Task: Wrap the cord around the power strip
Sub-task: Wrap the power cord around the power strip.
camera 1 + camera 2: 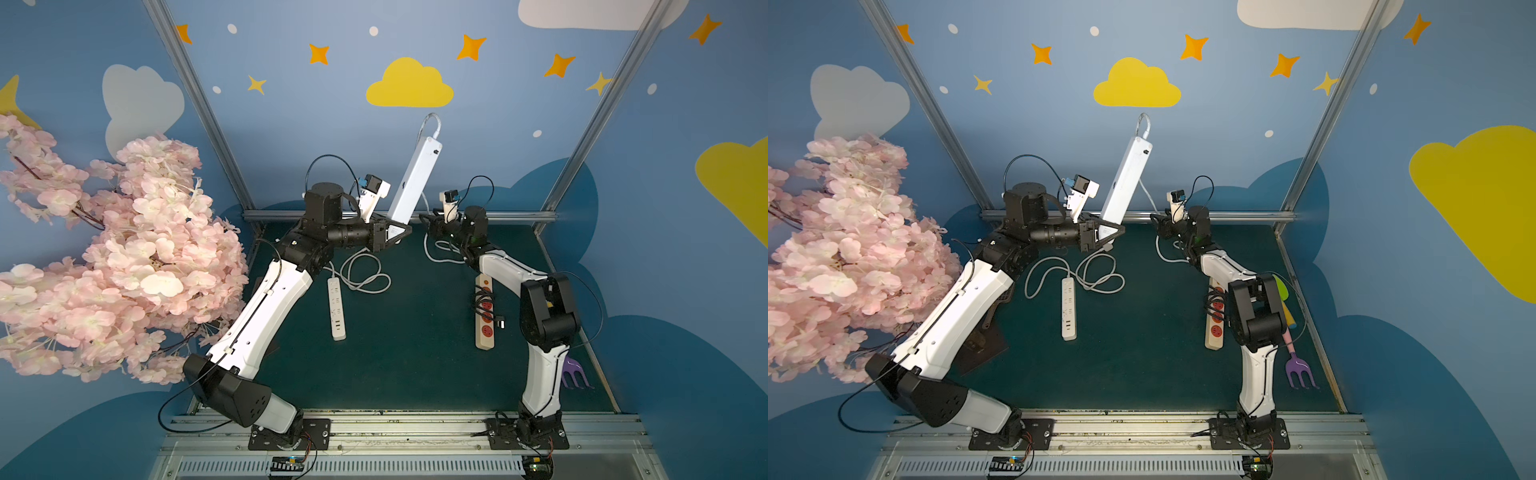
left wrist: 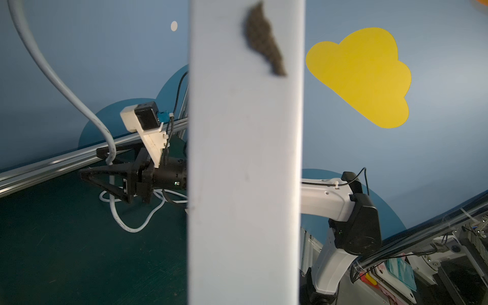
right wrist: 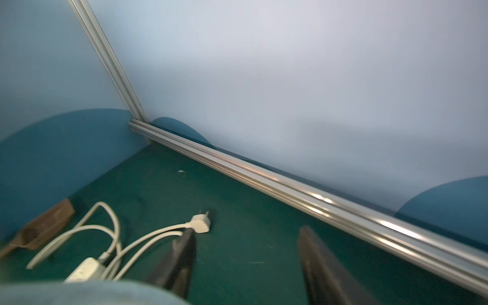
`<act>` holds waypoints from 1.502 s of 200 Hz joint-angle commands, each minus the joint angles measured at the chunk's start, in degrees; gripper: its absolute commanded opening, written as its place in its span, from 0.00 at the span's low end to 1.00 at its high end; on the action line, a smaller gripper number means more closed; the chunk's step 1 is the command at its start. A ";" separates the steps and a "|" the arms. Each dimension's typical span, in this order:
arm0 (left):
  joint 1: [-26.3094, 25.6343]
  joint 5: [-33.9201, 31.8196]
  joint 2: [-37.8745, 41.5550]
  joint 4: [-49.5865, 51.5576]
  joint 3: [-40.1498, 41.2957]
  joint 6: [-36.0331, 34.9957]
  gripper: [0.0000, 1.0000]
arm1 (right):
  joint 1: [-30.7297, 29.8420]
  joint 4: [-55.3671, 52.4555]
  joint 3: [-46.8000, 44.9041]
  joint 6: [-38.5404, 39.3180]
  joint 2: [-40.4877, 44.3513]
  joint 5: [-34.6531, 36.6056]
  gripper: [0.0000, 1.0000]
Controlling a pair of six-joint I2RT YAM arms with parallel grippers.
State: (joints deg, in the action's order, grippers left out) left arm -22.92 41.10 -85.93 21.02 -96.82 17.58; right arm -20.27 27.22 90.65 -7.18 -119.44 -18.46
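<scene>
- The left hand is clamped on the lower end of the white power strip and holds it off the tabletop, over the middle of the back edge.
- From that grip the power strip rises at a tilt, its far end high against the back wall. In the left wrist view it fills the middle as a broad white bar with a dark smudge on it.
- The cord leaves the raised end in a small arch, drops behind the strip toward the right hand and ends in loose loops on the tabletop by the back edge. No turn of it lies around the strip.
- The right hand hovers just beside the strip's lower end, also near the back edge. Its fingers stand apart with only green tabletop between them. In the left wrist view the cord crosses that hand; whether it touches cannot be told.
- A second white strip lies flat left of centre, its own cable looped beside it.
- A beige strip with red sockets lies toward the right edge, with a black cable wound around it.
- A purple fork lies by the right edge, toward the front corner.
- A pink blossom branch hangs over the left edge.
</scene>
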 commanded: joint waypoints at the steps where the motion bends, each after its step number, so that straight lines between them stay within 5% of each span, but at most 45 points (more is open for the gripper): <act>1: 0.74 -0.16 1.38 -4.93 -0.62 0.87 0.03 | -1.09 0.21 3.17 -0.99 -2.29 0.42 0.28; 14: 2.15 -0.62 1.21 -6.89 -0.10 2.25 0.03 | -2.55 -0.08 0.57 1.60 -0.90 1.16 0.10; 31: 4.85 -0.68 0.13 -10.48 0.40 4.66 0.03 | -4.29 -0.20 -5.08 4.77 2.84 3.90 0.00; 71: 10.67 -5.58 -7.12 -4.02 -8.38 -1.98 0.03 | -8.81 -5.73 -20.20 17.37 16.78 10.80 0.00; 106: 11.05 -22.45 -16.11 13.21 -18.91 -19.02 0.03 | -14.24 -17.12 -24.73 33.89 27.49 16.40 0.00; 174: 5.15 -34.85 -17.77 17.24 -8.58 -39.46 0.03 | -22.99 -33.58 -18.72 60.34 39.38 25.61 0.00; 261: -2.80 -13.63 -3.81 28.32 14.00 -60.47 0.03 | -8.08 -60.83 10.82 66.22 24.95 13.47 0.00; 300: -3.09 1.60 1.73 25.74 16.13 -59.49 0.03 | -0.47 -65.83 18.76 57.61 17.48 -5.73 0.00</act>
State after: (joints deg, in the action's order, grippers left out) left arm -26.02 28.49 -87.31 48.56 -81.14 -40.27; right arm -24.75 -33.10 105.67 56.80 -99.07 -8.82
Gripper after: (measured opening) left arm 0.289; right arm 0.079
